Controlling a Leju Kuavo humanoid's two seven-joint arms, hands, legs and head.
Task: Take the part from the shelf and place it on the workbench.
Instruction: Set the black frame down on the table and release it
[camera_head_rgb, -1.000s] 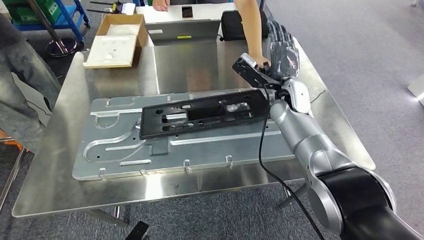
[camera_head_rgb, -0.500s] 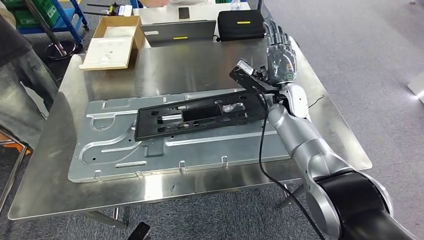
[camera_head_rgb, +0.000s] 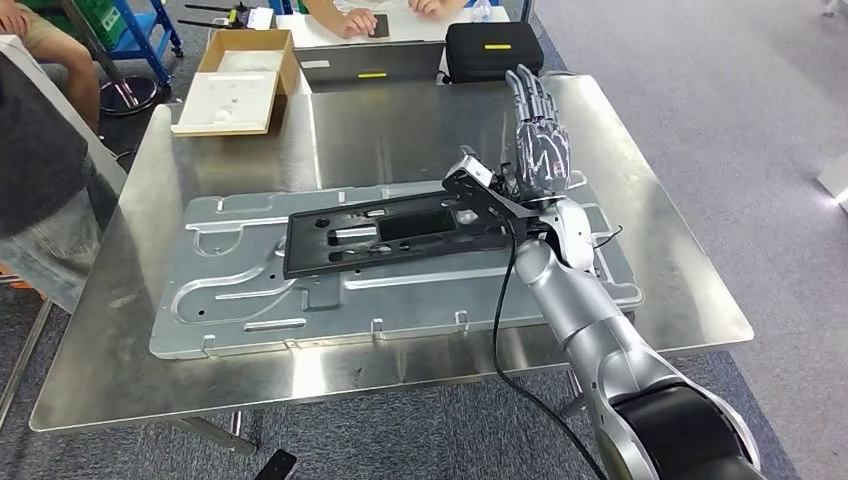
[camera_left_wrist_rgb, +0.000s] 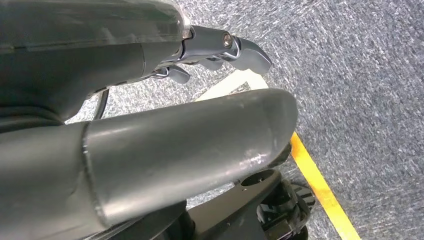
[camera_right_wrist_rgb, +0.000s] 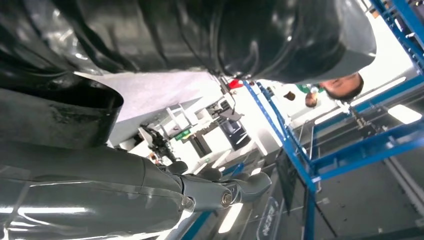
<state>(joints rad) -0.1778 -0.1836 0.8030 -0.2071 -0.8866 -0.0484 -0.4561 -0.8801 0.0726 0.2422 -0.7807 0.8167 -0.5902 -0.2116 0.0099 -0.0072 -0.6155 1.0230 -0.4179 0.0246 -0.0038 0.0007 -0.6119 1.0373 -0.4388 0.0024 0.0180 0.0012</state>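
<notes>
You see right hand (camera_head_rgb: 540, 150) raised over workbench (camera_head_rgb: 420, 125), fingers straight and apart, pointing away from robot, holding nothing. Black perforated part (camera_head_rgb: 400, 232) lies flat on grey stamped metal panel (camera_head_rgb: 250, 290) on workbench, its right end just beside wrist-mounted camera bracket (camera_head_rgb: 480, 185); contact there — can't tell. Left hand (camera_left_wrist_rgb: 150, 55) hangs over carpet floor (camera_left_wrist_rgb: 360, 75) by yellow line (camera_left_wrist_rgb: 320, 185); fingers look nearly straight, grip state unclear. Cardboard box (camera_head_rgb: 240, 80), laptop (camera_head_rgb: 370, 62), black case (camera_head_rgb: 492, 48) at far edge.

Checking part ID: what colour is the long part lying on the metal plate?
Black part, seen best in the head view.
</notes>
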